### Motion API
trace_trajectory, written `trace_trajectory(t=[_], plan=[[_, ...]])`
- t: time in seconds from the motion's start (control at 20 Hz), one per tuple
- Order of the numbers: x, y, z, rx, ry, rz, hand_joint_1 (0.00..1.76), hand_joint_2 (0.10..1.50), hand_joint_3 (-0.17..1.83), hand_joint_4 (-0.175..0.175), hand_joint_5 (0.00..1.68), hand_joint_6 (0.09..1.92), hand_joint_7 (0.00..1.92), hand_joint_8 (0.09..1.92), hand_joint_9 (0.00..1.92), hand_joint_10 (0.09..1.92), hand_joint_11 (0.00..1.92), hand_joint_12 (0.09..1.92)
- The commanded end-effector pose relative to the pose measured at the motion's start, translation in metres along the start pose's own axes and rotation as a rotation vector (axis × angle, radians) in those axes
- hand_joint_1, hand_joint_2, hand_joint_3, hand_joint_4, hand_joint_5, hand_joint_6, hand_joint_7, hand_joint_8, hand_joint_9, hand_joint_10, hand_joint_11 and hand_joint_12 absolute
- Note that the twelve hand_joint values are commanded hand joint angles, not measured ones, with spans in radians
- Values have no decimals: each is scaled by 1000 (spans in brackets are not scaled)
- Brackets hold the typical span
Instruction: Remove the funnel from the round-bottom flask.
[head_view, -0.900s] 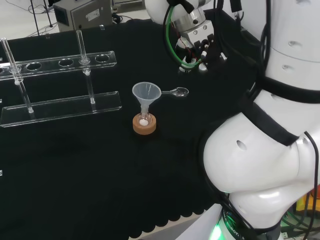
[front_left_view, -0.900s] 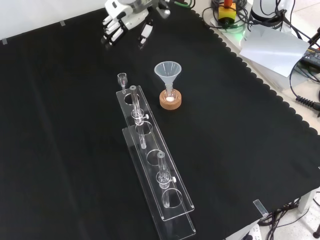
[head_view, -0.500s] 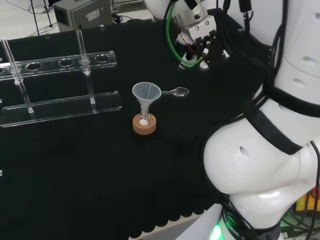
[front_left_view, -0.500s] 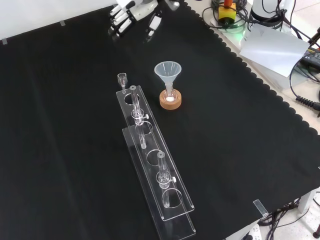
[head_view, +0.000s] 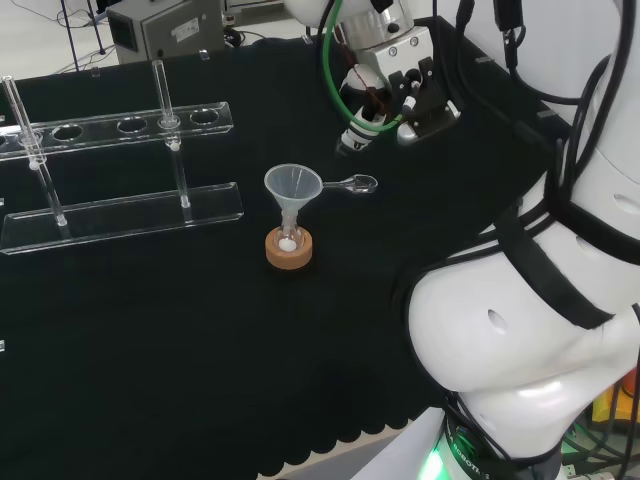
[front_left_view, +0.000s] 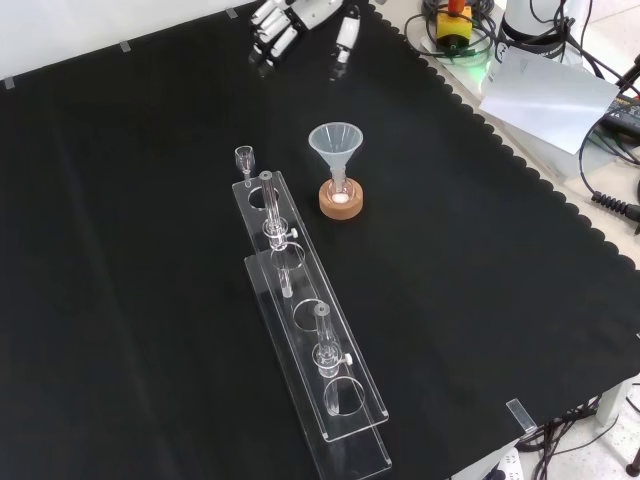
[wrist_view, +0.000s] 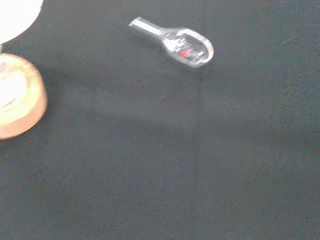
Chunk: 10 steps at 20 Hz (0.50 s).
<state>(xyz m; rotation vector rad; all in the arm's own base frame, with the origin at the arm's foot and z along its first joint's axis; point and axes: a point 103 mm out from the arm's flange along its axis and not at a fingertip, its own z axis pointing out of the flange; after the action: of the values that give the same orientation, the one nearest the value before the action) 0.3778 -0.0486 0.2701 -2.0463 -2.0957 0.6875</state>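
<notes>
Funnel first: your translucent white plastic funnel (front_left_view: 333, 141) sits with its stem down in the neck of the small clear round-bottom flask (front_left_view: 341, 194), which rests on a round cork ring stand (front_left_view: 341, 202) near the middle of the black cloth (front_left_view: 120, 300). In the head view you find the same funnel (head_view: 292, 186) on its stand (head_view: 289, 249), with something white showing low inside the flask; what it is, you cannot tell from here.

Look at the black and white hand (front_left_view: 300, 20) in the front view: it hangs at about 12 o'clock from the funnel, well apart from it, with fingers (front_left_view: 266, 37) hanging fairly straight and holding nothing. In the head view the hand (head_view: 385, 95) lies at roughly 1 o'clock from the funnel.

A small clear glass scoop-shaped piece (head_view: 352, 183) lies flat on the cloth at 3 o'clock from the funnel in the head view, just beside its rim; the wrist view shows it (wrist_view: 175, 42) with a red mark inside.

A long clear acrylic test-tube rack (front_left_view: 305, 320) runs from 9 o'clock of the stand toward 6 o'clock in the front view, carrying clear tubes (front_left_view: 272, 215).
</notes>
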Motion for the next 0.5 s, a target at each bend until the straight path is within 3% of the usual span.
trace_trajectory(t=[0.05,0.5], plan=[[30,-19,-1,62,31,-89,529,906,-174,-84,102,87,0,493,126,783,16,1471],[57,-10,-6,58,18,-145,444,817,-148,-88,0,87,0,254,20,838,46,1497]])
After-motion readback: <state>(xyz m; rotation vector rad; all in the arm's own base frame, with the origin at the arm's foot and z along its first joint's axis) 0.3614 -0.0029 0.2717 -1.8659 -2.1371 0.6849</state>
